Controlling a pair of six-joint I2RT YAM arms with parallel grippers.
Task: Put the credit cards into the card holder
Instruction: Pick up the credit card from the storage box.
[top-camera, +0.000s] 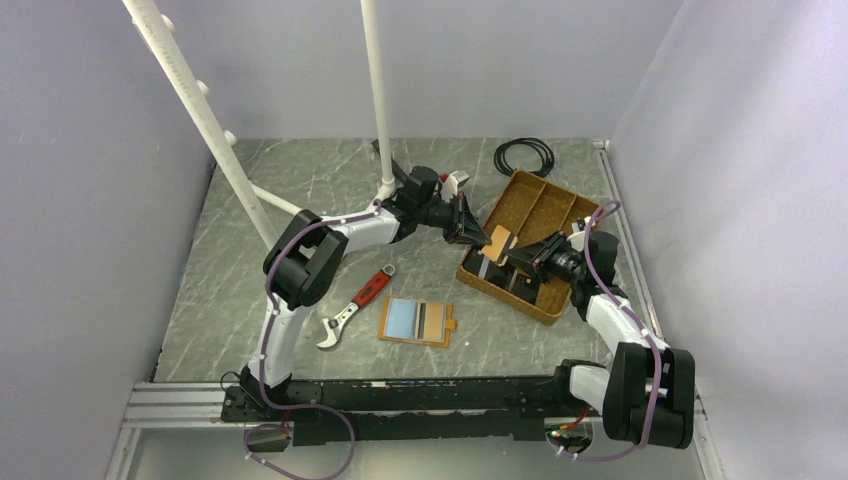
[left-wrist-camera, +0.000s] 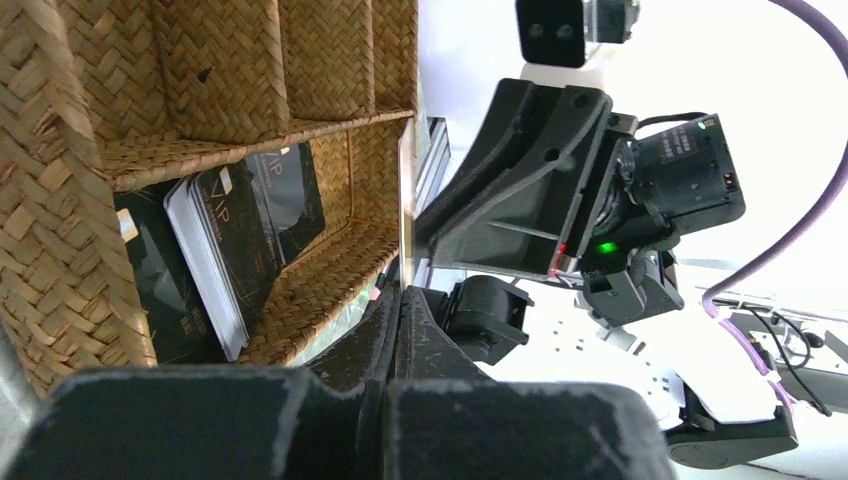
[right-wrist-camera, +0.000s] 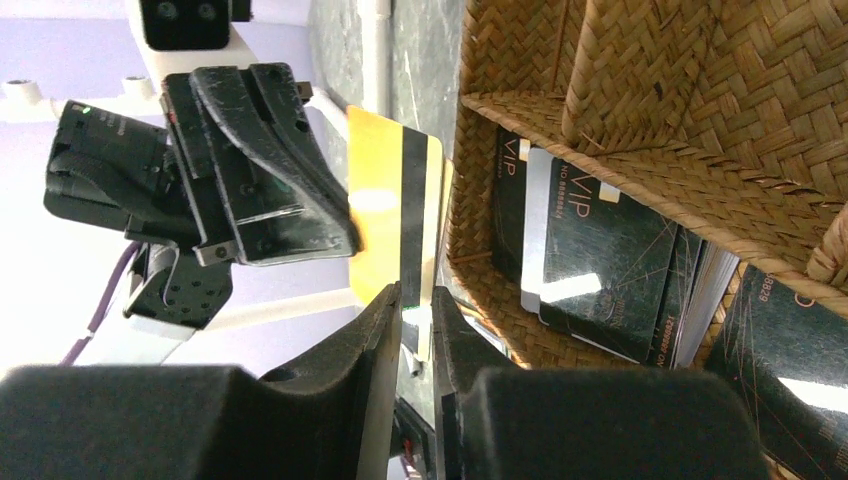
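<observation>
Your left fingers (left-wrist-camera: 375, 338) pinch the card (right-wrist-camera: 385, 200) beside the tray (top-camera: 528, 200); the holder (top-camera: 417, 322) lies nearward, on the left arm's side; the right fingers' (right-wrist-camera: 370, 350) grip is unclear.

The card holder (top-camera: 415, 322) lies opened flat, inner side up, close to the near edge of the bench, about midway along it. It has an orange-tan cover, a bluish panel on the left and dark-striped tan panels on the right. The black credit cards (right-wrist-camera: 600, 270), marked VIP and one white-edged, lie overlapping and tilted toward the right edge. A gold card (right-wrist-camera: 385, 200) with a black stripe stands on edge in the air just beside them.
</observation>
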